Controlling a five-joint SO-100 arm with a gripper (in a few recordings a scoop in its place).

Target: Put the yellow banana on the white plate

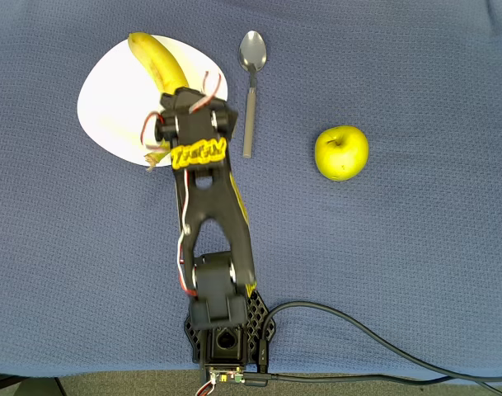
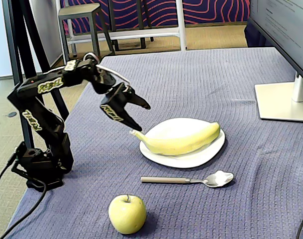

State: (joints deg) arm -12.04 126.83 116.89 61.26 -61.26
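Note:
The yellow banana (image 2: 183,139) lies along the white plate (image 2: 191,159), its brownish stem tip poking over the plate's left rim in the fixed view. My gripper (image 2: 140,117) hangs just left of and above that stem end, open, with nothing between its fingers; the lower fingertip is close to the stem. From overhead, the banana (image 1: 156,58) runs across the plate (image 1: 106,103) and its lower half is hidden under my black wrist.
A metal spoon (image 1: 251,91) lies right of the plate and a yellow-green apple (image 1: 341,153) farther right in the overhead view. A monitor foot (image 2: 283,102) stands at the fixed view's right edge. A black cable (image 1: 374,338) trails from the arm's base.

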